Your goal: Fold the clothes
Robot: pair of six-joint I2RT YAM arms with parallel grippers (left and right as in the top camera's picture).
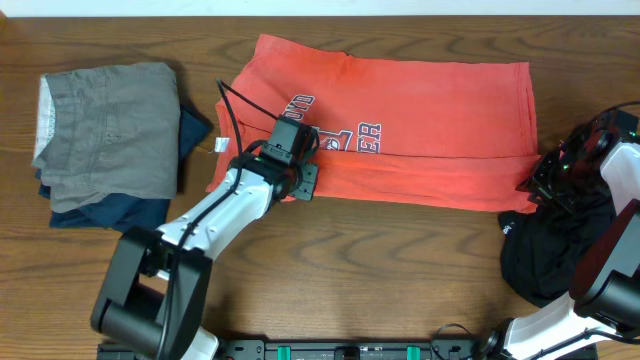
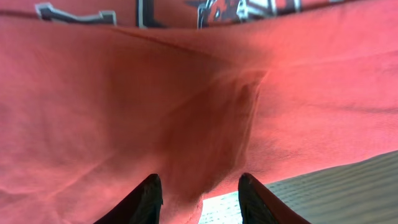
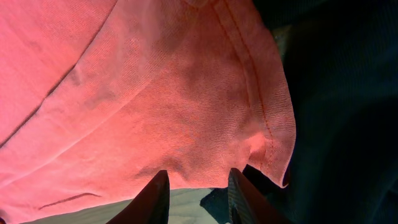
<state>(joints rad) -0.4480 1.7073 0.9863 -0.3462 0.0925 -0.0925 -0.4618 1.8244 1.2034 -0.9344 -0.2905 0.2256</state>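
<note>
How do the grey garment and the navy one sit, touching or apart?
Touching. The overhead view shows the grey garment lying directly on the navy garment.

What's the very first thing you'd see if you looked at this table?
The big coral-red T-shirt, spread across the middle of the table, lettering showing. The left tool hangs over its near edge, the right tool at its right corner beside a crumpled black garment. At the far left, a grey garment lies on a navy one.

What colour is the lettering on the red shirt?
The lettering is dark and white, clearest overhead.
</note>
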